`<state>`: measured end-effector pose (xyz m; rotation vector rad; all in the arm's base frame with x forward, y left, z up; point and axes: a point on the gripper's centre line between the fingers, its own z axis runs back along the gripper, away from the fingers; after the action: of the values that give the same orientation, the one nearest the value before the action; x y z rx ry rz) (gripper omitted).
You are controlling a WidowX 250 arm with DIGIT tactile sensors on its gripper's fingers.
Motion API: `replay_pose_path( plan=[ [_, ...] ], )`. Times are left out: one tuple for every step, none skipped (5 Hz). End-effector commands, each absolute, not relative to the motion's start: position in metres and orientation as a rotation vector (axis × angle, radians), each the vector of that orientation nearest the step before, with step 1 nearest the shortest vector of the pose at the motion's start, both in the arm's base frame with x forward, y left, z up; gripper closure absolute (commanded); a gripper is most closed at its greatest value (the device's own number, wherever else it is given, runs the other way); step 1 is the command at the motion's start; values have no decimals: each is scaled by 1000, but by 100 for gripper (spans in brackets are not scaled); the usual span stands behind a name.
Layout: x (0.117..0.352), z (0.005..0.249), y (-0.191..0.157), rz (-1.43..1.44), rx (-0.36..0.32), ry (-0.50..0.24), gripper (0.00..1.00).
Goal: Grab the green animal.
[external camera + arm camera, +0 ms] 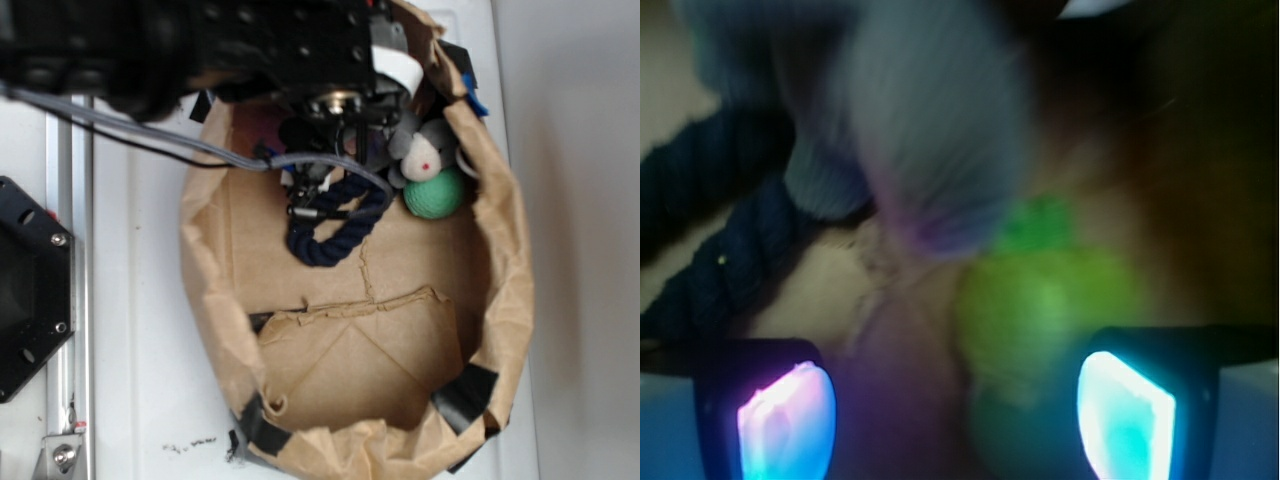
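In the wrist view the green animal (1045,300) is a blurred lime, fuzzy shape lying between my fingers, nearer the right pad (1125,415) than the left pad (785,420). My gripper (955,400) is open around it, and the pads do not touch it. In the exterior view my gripper (312,195) reaches down into the paper bag (500,250) beside the navy rope. The arm hides the green animal in that view.
A grey plush mouse (425,152) and a teal knitted ball (436,193) lie at the bag's right wall. The mouse (930,130) looms blurred just beyond my fingers. A navy rope ring (335,235) lies under the gripper, and the rope (720,220) shows at left. A cardboard flap (360,350) lines the bag's floor.
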<state>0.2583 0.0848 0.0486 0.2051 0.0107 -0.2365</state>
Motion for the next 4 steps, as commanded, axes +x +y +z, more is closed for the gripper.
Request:
replay_pose_path(
  plan=[
    [271, 39, 94, -178, 211, 28, 0],
    [272, 39, 94, -164, 208, 29, 100],
    [273, 39, 94, -170, 212, 31, 100],
    [273, 40, 93, -173, 209, 32, 100]
  ],
)
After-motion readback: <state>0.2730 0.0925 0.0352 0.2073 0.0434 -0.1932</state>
